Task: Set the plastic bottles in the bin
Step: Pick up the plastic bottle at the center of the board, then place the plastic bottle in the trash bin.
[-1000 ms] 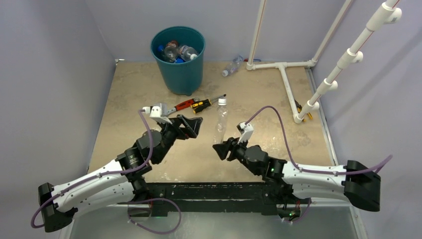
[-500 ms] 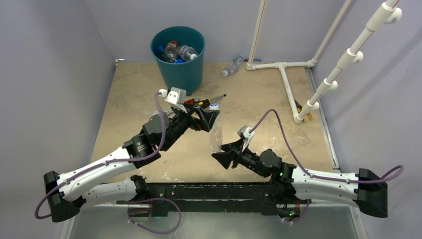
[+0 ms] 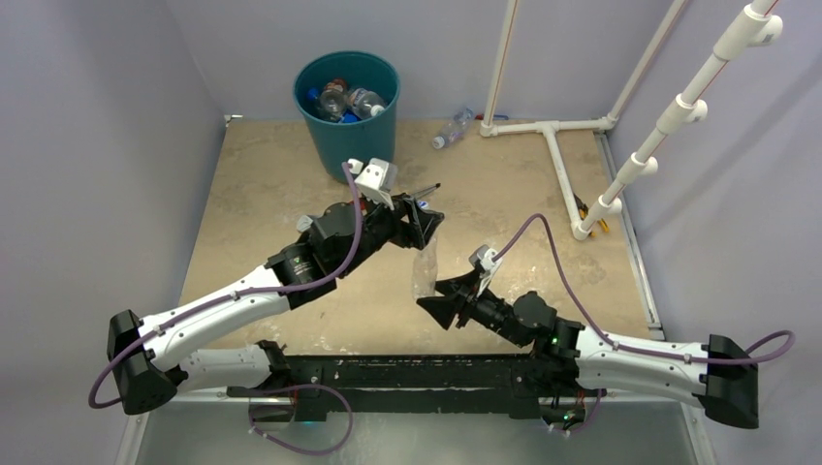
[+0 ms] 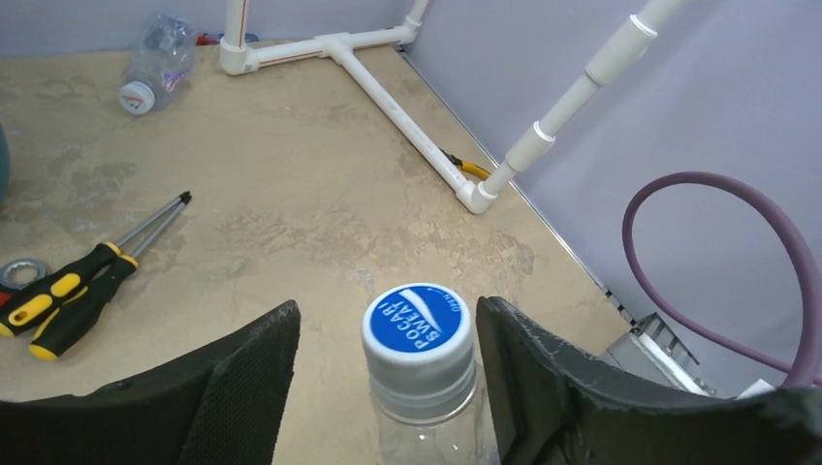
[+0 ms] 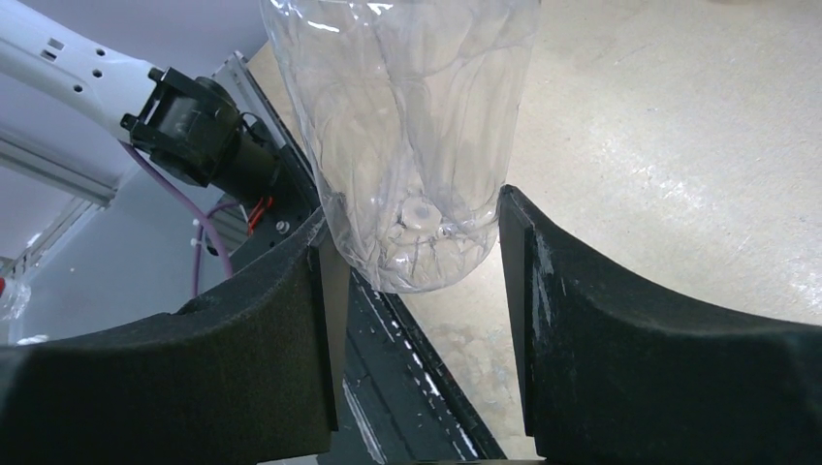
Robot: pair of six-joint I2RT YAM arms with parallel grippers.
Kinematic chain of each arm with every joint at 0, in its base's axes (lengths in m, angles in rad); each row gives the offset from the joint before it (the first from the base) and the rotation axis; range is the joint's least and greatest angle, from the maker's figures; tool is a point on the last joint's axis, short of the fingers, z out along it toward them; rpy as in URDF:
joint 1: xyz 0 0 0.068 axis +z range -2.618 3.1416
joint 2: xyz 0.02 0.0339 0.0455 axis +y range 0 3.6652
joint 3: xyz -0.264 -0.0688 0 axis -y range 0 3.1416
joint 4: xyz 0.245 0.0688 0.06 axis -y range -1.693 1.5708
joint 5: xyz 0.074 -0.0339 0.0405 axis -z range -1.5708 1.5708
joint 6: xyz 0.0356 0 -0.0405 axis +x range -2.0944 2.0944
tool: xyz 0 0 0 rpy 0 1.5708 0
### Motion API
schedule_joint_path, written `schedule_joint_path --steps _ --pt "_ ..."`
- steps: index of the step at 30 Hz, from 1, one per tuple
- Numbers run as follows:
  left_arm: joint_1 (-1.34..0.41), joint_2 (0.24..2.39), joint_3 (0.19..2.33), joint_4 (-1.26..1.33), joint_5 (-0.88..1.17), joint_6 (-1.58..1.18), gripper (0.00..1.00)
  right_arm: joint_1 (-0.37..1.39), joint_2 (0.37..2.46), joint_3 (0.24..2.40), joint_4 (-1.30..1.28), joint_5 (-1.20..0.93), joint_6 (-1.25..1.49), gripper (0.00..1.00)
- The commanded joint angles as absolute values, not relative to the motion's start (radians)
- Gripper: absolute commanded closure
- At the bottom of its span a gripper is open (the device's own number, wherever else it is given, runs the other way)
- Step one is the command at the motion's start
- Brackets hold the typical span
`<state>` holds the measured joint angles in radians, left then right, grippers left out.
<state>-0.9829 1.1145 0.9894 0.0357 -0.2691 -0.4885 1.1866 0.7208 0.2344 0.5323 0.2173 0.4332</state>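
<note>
Clamped in the right gripper (image 5: 417, 228): the base of a clear bottle (image 3: 425, 266), both pads pressed against its crumpled sides, body upright.

Directly above it, straddled by the left gripper (image 4: 388, 310): the same bottle's blue-and-white cap (image 4: 419, 325). Jaws apart, not closed on it, with a narrow gap at one finger and a wider one at the other.

Just beyond the left gripper, flat on the table (image 3: 252, 194): a yellow-and-black-handled screwdriver (image 4: 68, 300), tip pointing away from the arms.

Farther out past the left gripper, near the table's far edge: the teal bin (image 3: 354, 145), upright. Piled inside it: several plastic bottles (image 3: 347, 99), clear bodies with some blue showing among them, all below the rim.

Far from both grippers, beside the bin and well apart from it: a lone bottle (image 3: 452, 129) on its side with a white cap, close against the white pipe frame (image 3: 553, 136) at the back of the table.
</note>
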Motion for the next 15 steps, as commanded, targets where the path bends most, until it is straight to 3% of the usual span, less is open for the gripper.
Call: schedule_joint_path --steps 1,4,7,8,9,13,15 --pt "-0.980 1.110 1.016 0.064 -0.227 -0.469 0.43 1.193 0.702 0.227 0.522 0.229 0.410 0.78" --pt "-0.980 1.113 1.019 0.069 -0.221 -0.463 0.62 1.193 0.699 0.227 0.510 0.230 0.407 0.78" --pt "-0.980 1.114 1.017 0.080 -0.219 -0.454 0.88 1.193 0.693 0.236 0.491 0.234 0.404 0.76" --pt "-0.980 1.114 1.018 0.083 -0.224 -0.450 0.98 1.193 0.692 0.242 0.477 0.235 0.402 0.69" --pt "-0.981 1.114 1.021 0.084 -0.234 -0.446 1.00 1.193 0.687 0.250 0.460 0.237 0.403 0.56" --pt "-0.980 1.098 1.044 0.103 -0.299 -0.402 1.00 1.193 0.649 0.293 0.403 0.254 0.429 0.03" --pt "-0.980 1.090 1.084 0.103 -0.356 -0.354 1.00 1.193 0.630 0.319 0.367 0.258 0.439 0.01"
